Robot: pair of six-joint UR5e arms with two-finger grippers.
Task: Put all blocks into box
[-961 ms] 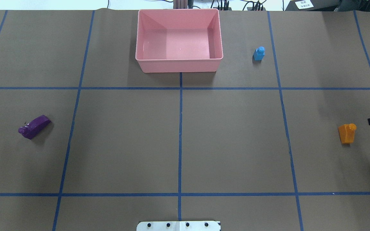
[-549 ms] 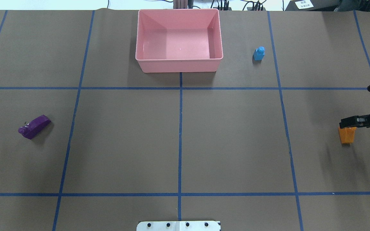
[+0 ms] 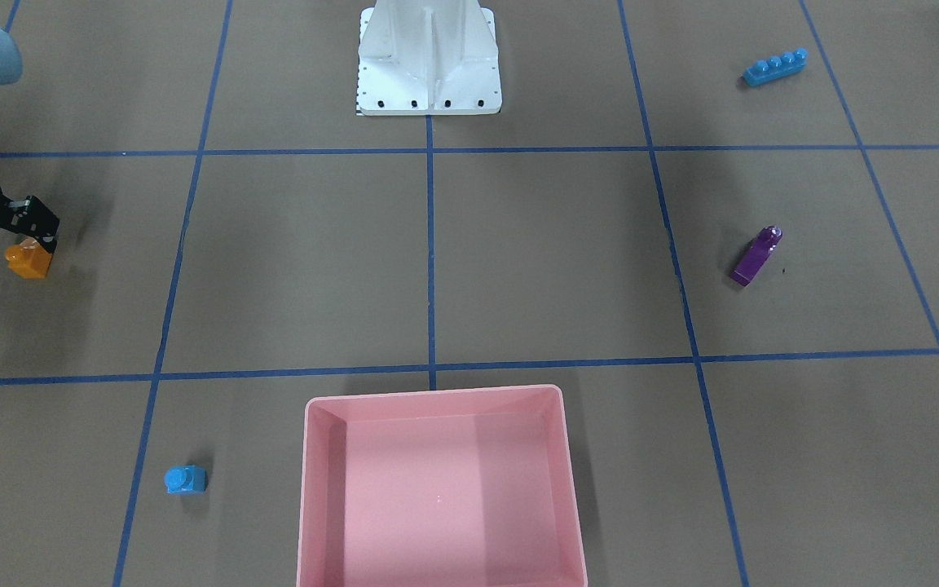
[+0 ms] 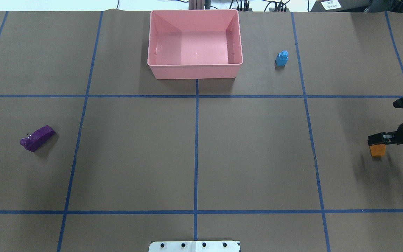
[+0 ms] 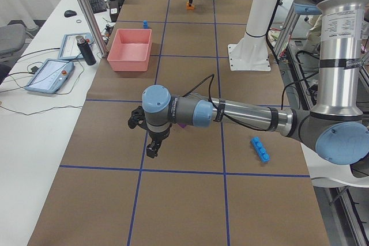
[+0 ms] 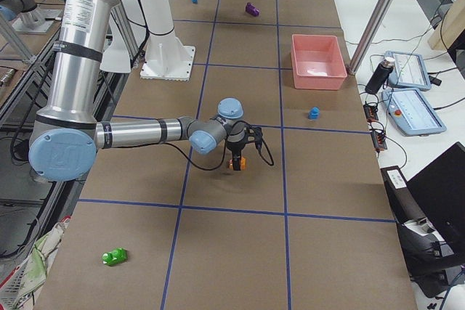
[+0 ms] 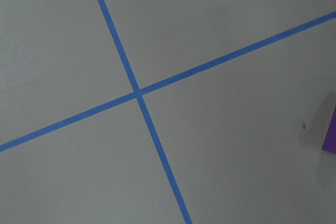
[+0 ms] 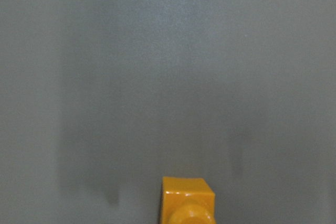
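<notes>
We find the box (image 4: 194,71) empty, with all five placements outstanding. The light-blue block (image 4: 282,58), long blue block (image 3: 773,67) and green block (image 6: 114,256) lie on the table (image 4: 194,157). The right gripper (image 4: 377,140) stands over the orange block (image 4: 377,151), the left gripper (image 5: 151,148) near the purple block (image 4: 37,138); we cannot tell whether either is clenched.

Orange block (image 8: 187,199) glossy plastic; box (image 4: 194,71) smooth plastic; tbl cover (image 4: 135,157) matt paper.

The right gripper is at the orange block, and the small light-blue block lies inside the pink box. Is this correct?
No. The overhead view shows the small light-blue block outside the pink box, beside it; the right gripper is at the orange block.
</notes>
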